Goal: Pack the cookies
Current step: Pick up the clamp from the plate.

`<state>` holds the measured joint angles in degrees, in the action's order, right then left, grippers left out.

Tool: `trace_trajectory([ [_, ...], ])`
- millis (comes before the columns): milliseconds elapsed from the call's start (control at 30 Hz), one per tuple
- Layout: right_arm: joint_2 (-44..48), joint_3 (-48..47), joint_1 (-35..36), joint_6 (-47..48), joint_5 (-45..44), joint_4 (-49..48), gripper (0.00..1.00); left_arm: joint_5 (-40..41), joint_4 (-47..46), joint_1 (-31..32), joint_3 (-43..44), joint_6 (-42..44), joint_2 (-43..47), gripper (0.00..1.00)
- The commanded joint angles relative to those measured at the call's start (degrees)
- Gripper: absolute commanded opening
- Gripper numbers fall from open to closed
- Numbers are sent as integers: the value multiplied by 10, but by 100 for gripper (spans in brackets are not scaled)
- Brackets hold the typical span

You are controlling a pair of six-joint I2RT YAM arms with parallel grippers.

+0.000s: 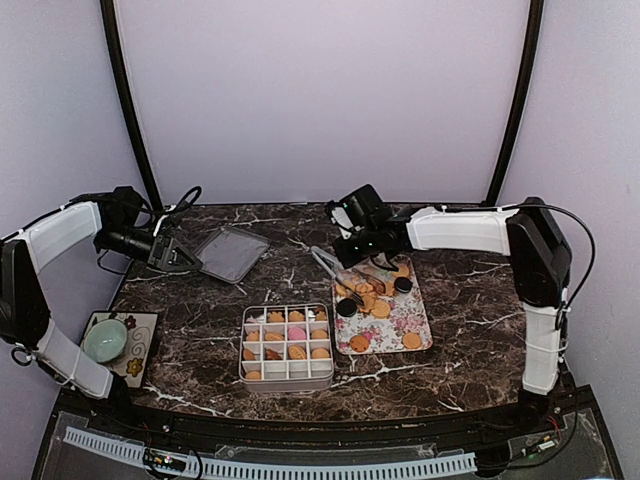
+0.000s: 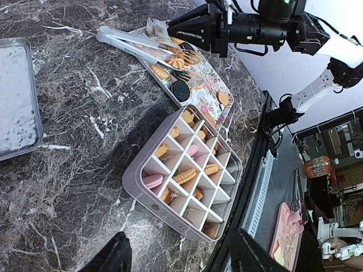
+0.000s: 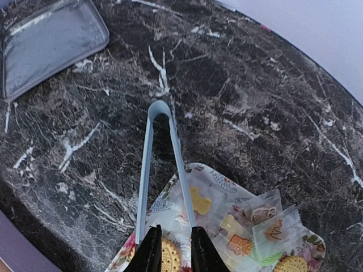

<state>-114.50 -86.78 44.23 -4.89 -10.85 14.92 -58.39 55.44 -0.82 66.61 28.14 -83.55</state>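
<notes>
Many cookies (image 1: 377, 300), tongs (image 2: 136, 48) (lettering illegible), divided box (image 2: 138, 191)

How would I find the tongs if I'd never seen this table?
On the marble table, find the flowered tray of loose cookies, right of the divided box. The tongs lie across its far left corner, looped end off the tray. They are the only long, shiny metal thing there.

Divided box (image 1: 287, 347) centre-front on counter (image 1: 470, 300); tray (image 1: 420, 335) just right, carrying cookies (image 1: 372, 300); tongs (image 1: 328, 265) across its far-left corner; lid (image 1: 230, 253) behind-left; bowl (image 1: 105, 340) far left
</notes>
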Motion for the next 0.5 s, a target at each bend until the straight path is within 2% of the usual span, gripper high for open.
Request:
trace_trajectory([
  [0,-41,-69,-5,16,23,96,20,3,13,-4,-2,13,16,62],
  [100,-72,-96,-6,26,13,118,20,4,13,-4,-2,12,14,64],
  [233,-95,-117,-9,36,5,131,19,5,10,-4,-3,10,15,74],
  [467,-123,-135,-17,49,7,148,18,13,-1,-4,-3,0,24,77],
])
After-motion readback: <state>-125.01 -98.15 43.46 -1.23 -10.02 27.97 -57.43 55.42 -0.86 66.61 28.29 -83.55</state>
